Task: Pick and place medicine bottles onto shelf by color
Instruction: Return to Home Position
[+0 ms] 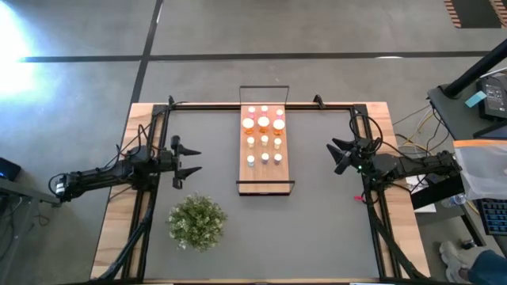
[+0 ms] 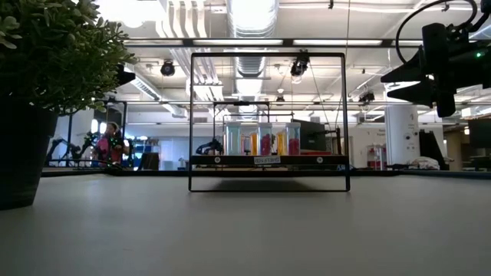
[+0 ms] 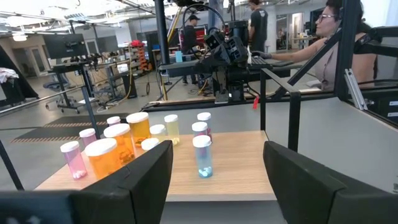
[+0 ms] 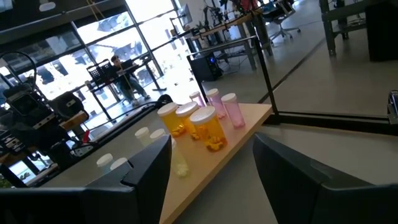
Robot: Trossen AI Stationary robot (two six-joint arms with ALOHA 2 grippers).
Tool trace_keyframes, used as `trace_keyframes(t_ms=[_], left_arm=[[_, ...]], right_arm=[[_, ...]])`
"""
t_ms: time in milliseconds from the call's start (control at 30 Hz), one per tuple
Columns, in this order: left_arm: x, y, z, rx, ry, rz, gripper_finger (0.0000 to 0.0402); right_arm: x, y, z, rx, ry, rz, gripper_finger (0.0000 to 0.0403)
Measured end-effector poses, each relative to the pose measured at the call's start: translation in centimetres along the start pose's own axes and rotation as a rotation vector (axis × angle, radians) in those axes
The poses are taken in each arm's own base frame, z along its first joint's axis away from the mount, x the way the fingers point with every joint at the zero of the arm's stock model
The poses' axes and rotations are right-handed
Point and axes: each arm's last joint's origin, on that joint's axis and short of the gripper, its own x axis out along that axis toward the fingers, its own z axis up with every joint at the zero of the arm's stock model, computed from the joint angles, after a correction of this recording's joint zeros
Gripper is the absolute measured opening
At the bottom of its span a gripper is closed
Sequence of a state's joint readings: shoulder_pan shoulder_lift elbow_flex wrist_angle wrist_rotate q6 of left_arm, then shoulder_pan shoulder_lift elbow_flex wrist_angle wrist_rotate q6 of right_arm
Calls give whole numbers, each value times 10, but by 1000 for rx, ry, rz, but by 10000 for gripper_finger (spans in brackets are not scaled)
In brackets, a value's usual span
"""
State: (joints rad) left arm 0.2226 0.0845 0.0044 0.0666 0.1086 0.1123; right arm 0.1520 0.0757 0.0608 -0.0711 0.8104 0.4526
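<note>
Looking at what seems like the wrap-up here. Seeing the shelf (image 1: 265,180) lying mid-surface (image 1: 317,229), nearer the far edge, long axis running far-to-near. Seeing the medicine bottles (image 1: 264,131) all standing upright in short rows on its far half, leaving the near end bare. Not spotting any bottle loose on the surface, just the plant (image 1: 196,220) sitting toward the near left corner. Hovering the left gripper (image 1: 190,161) off the shelf's left side, fingers (image 3: 146,180) spread wide and holding nothing. Mirroring that with the right gripper (image 1: 336,157) off the shelf's right side, fingers (image 4: 143,180) gaping just as wide, also empty. Pointing both straight at the shelf's long sides, well apart from it and about equally near, so not calling either arm the closer one. Guessing at sorting basically done, with only the tuck-back to rest remaining. Figuring on backing each arm toward its own edge of the surface, directly away from the shelf, and avoiding any swing across those rows. Worrying a little about the plant sitting near the left arm on the way out.
</note>
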Motion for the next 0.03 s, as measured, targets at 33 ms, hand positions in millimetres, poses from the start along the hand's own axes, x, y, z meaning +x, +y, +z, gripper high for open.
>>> trace_keyframes(t_ms=[33], left_arm=[[0,0,0,0,0,0,235]], right_arm=[[0,0,0,0,0,0,217]])
